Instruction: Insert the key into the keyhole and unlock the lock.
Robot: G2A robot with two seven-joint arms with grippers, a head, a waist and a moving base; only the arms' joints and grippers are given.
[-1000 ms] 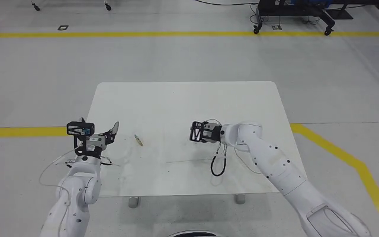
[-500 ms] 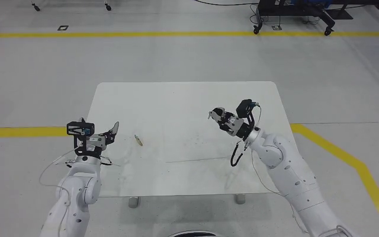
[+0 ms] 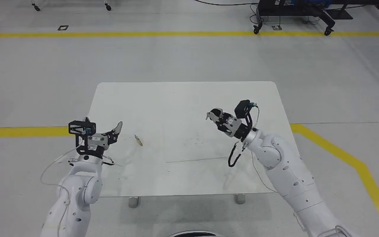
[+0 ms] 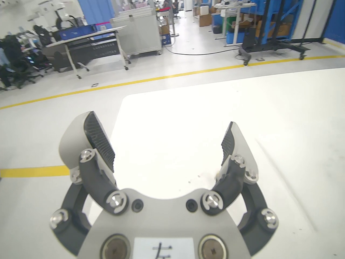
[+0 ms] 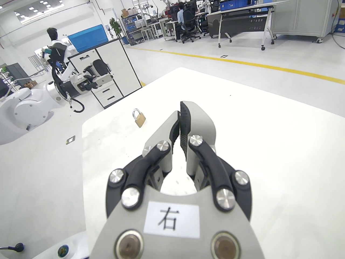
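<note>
Top view: the lock point(image 3: 138, 140) lies flat on the white counter point(image 3: 183, 98), its long axis slanted. It is near the left claw point(image 3: 114, 130), which gapes wide and empty. The right claw point(image 3: 211, 114) hangs well apart across the counter, pads pressed together. Whether a key sits between them cannot be told.

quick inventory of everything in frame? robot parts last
brass padlock with silver shackle: 1, brass and silver, lying on the table's left part, apart from the left gripper
white rectangular table: 1, white, beneath both arms
yellow floor lines: several, yellow, on the grey floor around the table
left gripper: 1, grey with black pads, open, over the table's left edge
right gripper: 1, grey with black pads, shut, above the table's right half
</note>
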